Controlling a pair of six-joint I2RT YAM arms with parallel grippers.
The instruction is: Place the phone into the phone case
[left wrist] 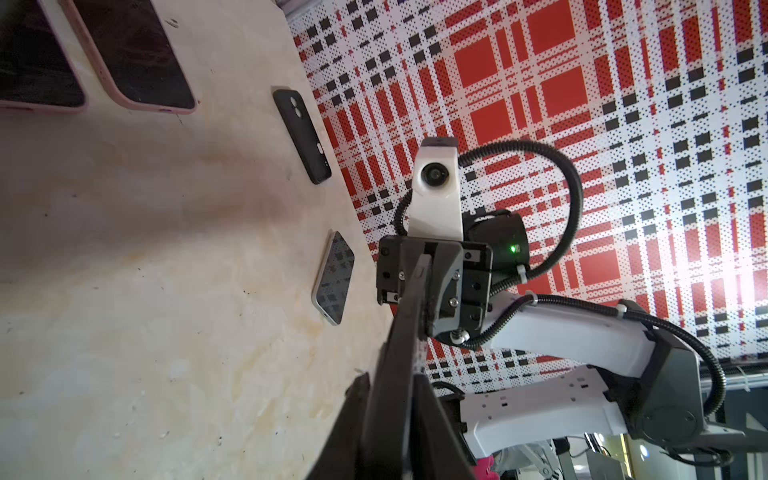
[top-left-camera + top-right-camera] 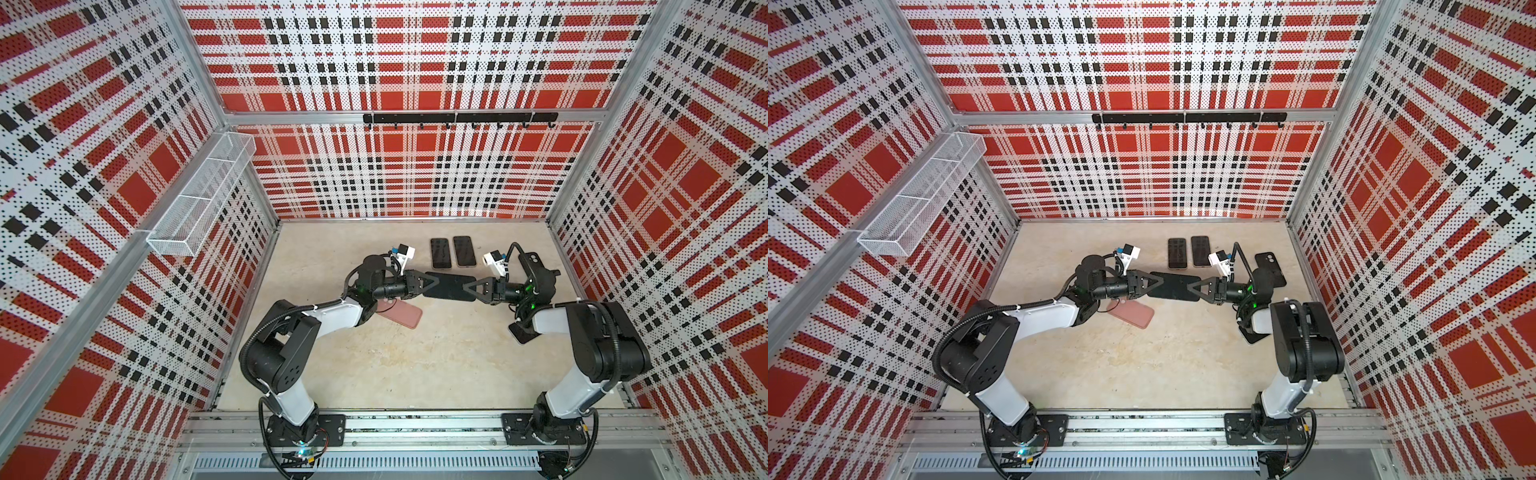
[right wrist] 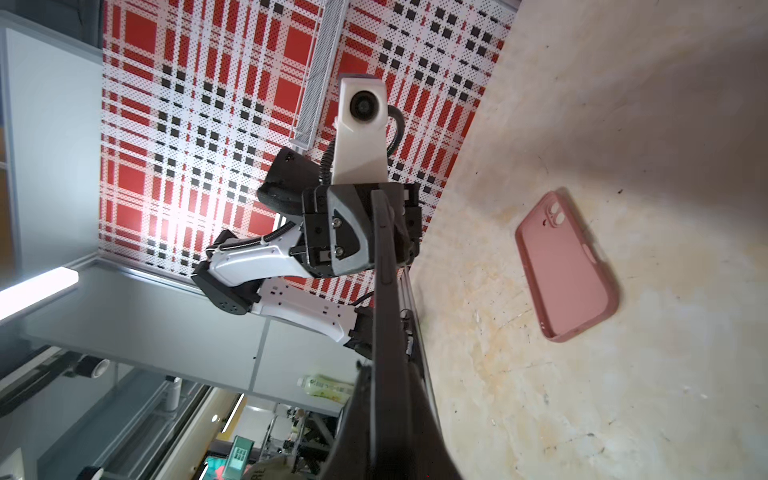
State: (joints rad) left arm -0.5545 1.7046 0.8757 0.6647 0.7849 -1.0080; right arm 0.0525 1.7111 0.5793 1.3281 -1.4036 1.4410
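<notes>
A flat black phone case [image 2: 451, 286] hangs level above the table, seen edge-on in both wrist views; whether a phone sits in it I cannot tell. My left gripper [image 2: 434, 281] [image 1: 392, 382] is shut on its left end. At the opposite end my right gripper [image 2: 466, 287] [image 3: 388, 365] is shut on it too. A bare silver-edged phone [image 1: 334, 276] lies screen up on the table, half under the right arm [image 2: 519, 332]. An empty pink case [image 3: 567, 266] lies below the left forearm [image 2: 401, 315].
Two cased phones [image 2: 440, 253] [image 2: 464, 250] lie side by side, screens up, near the back wall. Another black case [image 2: 1270, 268] lies behind the right wrist. A wire basket [image 2: 199, 199] hangs on the left wall, and a hook rail [image 2: 459, 118] on the back wall.
</notes>
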